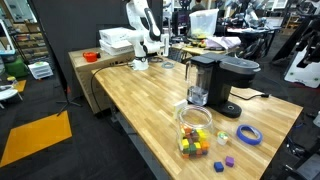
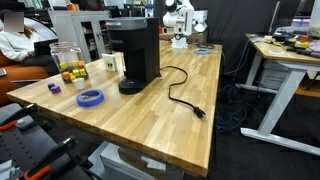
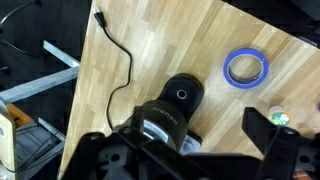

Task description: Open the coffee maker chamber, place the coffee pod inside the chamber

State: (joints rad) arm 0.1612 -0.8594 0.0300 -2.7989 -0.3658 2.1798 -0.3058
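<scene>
The black single-serve coffee machine [image 1: 214, 82] stands near the table's end and shows in both exterior views [image 2: 136, 52]. The coffee maker chamber [image 1: 215, 63], its rounded black top head, is down and shut. The wrist view looks down on the head [image 3: 160, 118] and the round drip tray [image 3: 184, 95]. My gripper [image 3: 182, 142] is open and empty, its dark fingers framing the machine from well above. The white arm [image 1: 141, 25] stands at the table's far end [image 2: 179, 20]. I can make out a coffee pod on the table near the jar.
A clear jar of coloured cubes [image 1: 195, 130] [image 2: 68, 62] stands beside the machine. A blue tape roll [image 1: 248, 134] [image 2: 90, 97] [image 3: 247, 68] and loose cubes [image 1: 223, 137] lie nearby. The black power cord [image 2: 185, 95] [image 3: 125, 60] trails across the wooden table [image 1: 140, 95].
</scene>
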